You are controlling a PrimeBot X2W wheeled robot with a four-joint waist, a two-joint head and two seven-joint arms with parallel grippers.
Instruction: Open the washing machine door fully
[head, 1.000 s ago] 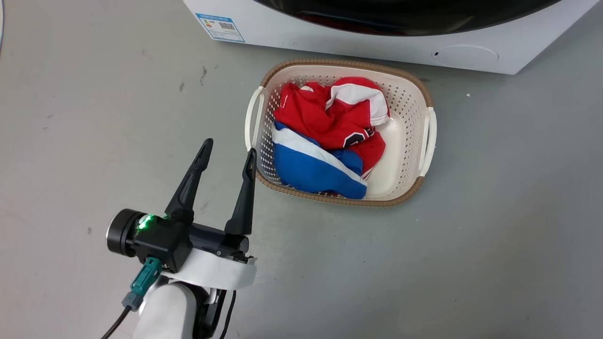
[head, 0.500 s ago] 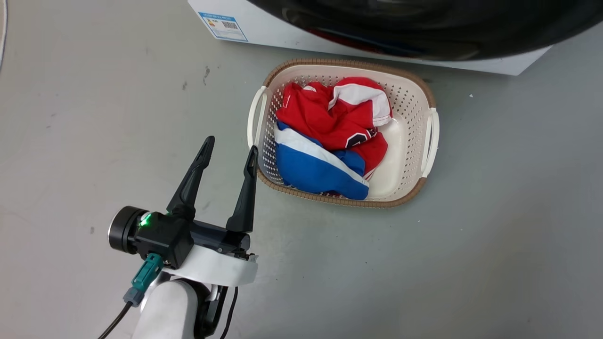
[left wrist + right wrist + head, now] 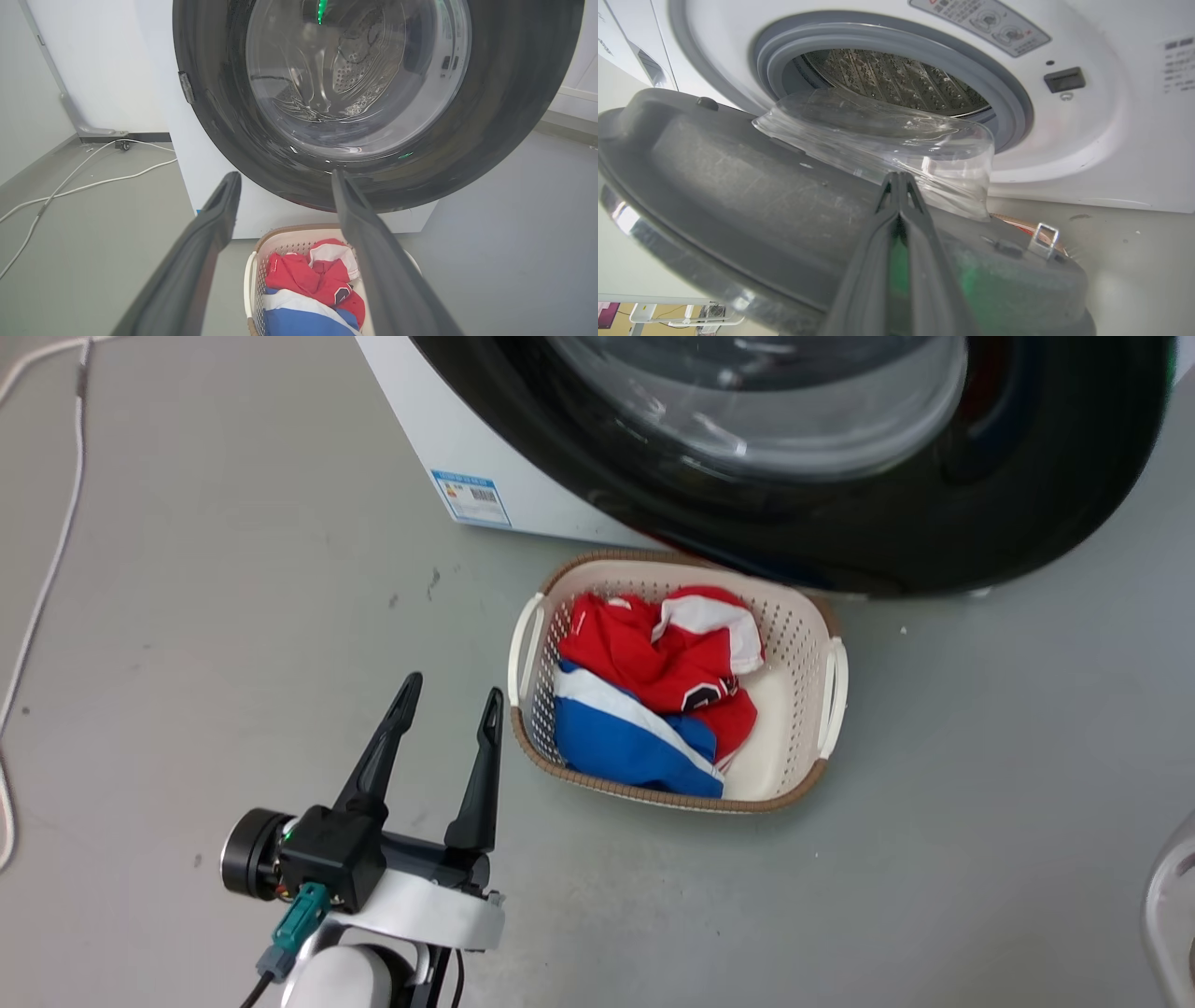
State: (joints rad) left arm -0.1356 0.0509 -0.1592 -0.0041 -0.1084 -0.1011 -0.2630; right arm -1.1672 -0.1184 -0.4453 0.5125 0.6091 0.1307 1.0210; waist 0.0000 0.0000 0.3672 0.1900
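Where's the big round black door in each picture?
Head view: the large round glossy black washing machine door runs along the top, from the centre to the right.
Left wrist view: it takes up the top middle, with its outer face toward the camera.
Right wrist view: its grey inner side lies across the lower left, with the clear bowl bulging up.
Shared landmark: the white washing machine body.

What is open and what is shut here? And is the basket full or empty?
Washing machine door: partly open, not yet swung fully out.
Left gripper: open, holding nothing.
Right gripper: shut, fingers together at the door's inner side.
Basket: on the floor, holding clothes.
Clothes: crumpled in a heap, red, white and blue.
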